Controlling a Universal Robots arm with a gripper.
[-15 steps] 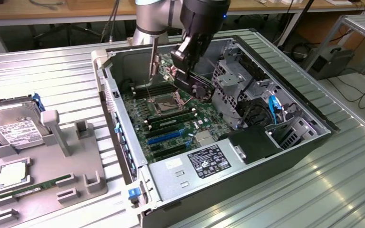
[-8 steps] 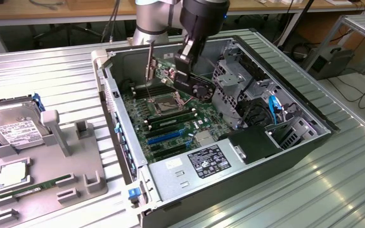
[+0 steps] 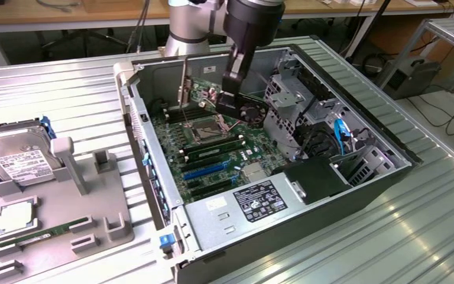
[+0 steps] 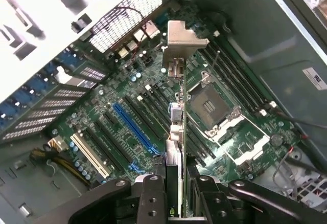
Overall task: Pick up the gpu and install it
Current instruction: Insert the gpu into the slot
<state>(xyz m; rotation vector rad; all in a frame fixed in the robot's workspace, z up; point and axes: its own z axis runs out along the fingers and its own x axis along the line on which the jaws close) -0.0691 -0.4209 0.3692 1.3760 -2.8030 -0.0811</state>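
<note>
An open computer case (image 3: 369, 195) lies on its side on a ribbed metal desk (image 3: 353, 248), its white-labelled power supply (image 3: 260, 201) at the near end. On the exterior view's left, a grey tray (image 3: 93, 207) carries a narrow green memory stick (image 3: 44, 232) and, behind it, a silver hard drive (image 3: 16, 158); both are well apart from the case.

Inside the case, the green motherboard (image 3: 211, 154) lies exposed, with a blue expansion slot (image 3: 203, 170) nearer the power supply and the bare processor socket (image 3: 211, 125) beyond it.

Over the far half of the board, the tool (image 3: 231, 106) reaches down into the case, its two black fingers (image 4: 148, 198) clamped on either side of the gpu (image 4: 176, 132). The card stands upright on edge above the board. Its silver metal bracket (image 4: 180, 42) is at the end farthest from the tool and points toward the perforated rear wall (image 4: 127, 19) of the case. In the wrist view, the card's line runs between the row of expansion slots, including the blue one, and the processor socket. Whether its lower edge touches the board cannot be told.

Behind the case, the grey robot arm (image 3: 187, 29) rises from the far edge of the desk, with wooden benches (image 3: 69, 12) and loose cables (image 3: 448, 118) beyond.
</note>
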